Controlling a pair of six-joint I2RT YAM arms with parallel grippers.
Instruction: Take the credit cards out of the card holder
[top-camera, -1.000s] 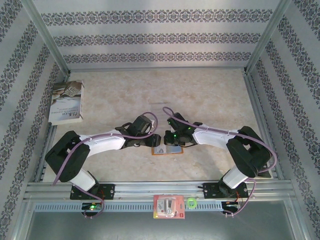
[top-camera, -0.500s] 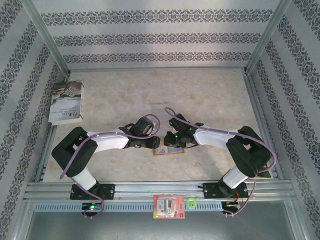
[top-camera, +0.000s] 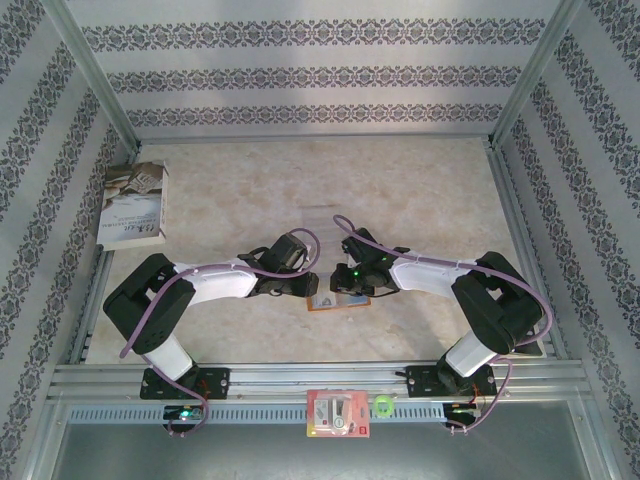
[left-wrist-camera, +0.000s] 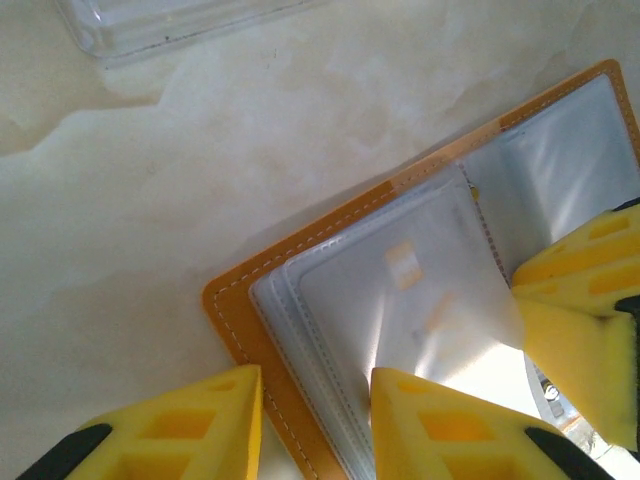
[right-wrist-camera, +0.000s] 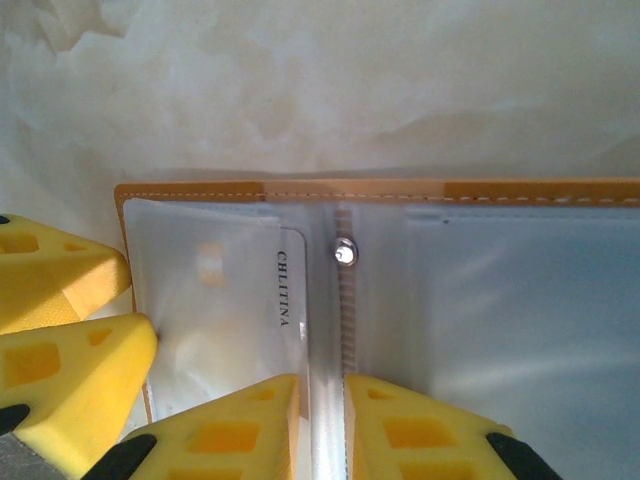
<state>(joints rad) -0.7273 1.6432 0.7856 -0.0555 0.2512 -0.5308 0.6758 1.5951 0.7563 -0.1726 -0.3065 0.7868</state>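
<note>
The left gripper (left-wrist-camera: 315, 385) has narrowed, jaws apart astride the edge of the card holder (left-wrist-camera: 225, 310). The right gripper (right-wrist-camera: 320, 385) stands narrow, its hold unclear. Pinching a sleeve (right-wrist-camera: 520, 300), not the credit card (right-wrist-camera: 250, 300), would likely drag the holder.

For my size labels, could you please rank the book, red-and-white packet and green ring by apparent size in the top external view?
Largest to smallest:
1. book
2. red-and-white packet
3. green ring

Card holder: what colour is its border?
Card holder border is orange-tan, pale stitching; clearest in right wrist view.
</note>
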